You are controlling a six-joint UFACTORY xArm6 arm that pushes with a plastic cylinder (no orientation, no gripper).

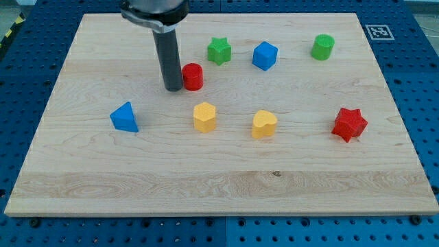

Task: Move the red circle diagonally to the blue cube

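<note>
Tip: my tip [173,88] is the lower end of a straight dark rod with no jaws, so it grips nothing; it rests on the board in the upper left-centre of the frame, right against the left side of the red circle.
Rod: the dark rod [167,58] rises straight up from the tip to a black mount at the frame's top edge.
Red circle: the red circle [193,77], a short red cylinder, stands upright just right of my tip, apparently touching it, left of and a little lower than the green star.
Blue cube: the blue cube [265,55] sits in the upper middle of the frame, up and to the right of the red circle and well apart from it, between the green star and the green cylinder.
Green star: the green star [219,51] lies near the red circle, up and to its right, and left of the blue cube.
Green cylinder: the green cylinder [322,46] stands in the upper right.
Blue triangle: the blue triangle [124,117] lies at the left, lower than my tip and apart from it.
Yellow hexagon: the yellow hexagon [204,116] sits below the red circle, near the centre.
Yellow heart: the yellow heart [264,124] lies just right of centre, beside the hexagon but apart.
Red star: the red star [350,124] lies at the right.
Board: the wooden board [219,185] carries all the blocks and lies on a blue perforated table [418,62].
</note>
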